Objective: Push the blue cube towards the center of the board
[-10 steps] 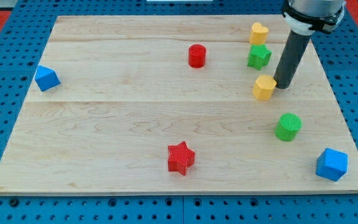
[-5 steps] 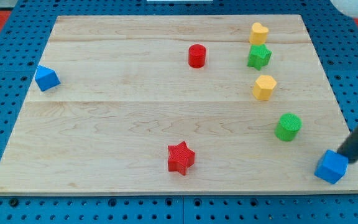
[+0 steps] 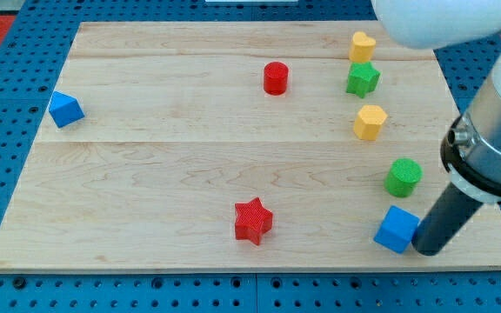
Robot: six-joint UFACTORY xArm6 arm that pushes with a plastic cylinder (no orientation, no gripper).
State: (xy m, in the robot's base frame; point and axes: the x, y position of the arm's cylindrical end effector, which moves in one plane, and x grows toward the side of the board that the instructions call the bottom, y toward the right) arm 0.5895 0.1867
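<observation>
- Rod tip, no claw on this rig, so nothing to open, close or clamp: my tip (image 3: 426,250) sits near the board's bottom right corner, on the right face of the blue cube (image 3: 397,229); it looks to be touching, though contact is hard to confirm from this angle.
- Blue cube is just left of the tip, low on the wooden board (image 3: 233,165), right side, well away from the centre.
- Key relation: cube lies to the view's left of my tip, and the board centre lies further left and up; tip, cube and centre are roughly in line but the push needs more upward lean, I judge.
- Green cylinder (image 3: 403,176) stands just above the cube, close; an upward push could clip it.
- Red star (image 3: 253,220) is left, well apart.
- Yellow block (image 3: 370,122), green star (image 3: 363,78), yellow heart (image 3: 362,45), red cylinder (image 3: 275,77) are higher up.
- Second blue block (image 3: 64,109) at far left edge, untouched.
</observation>
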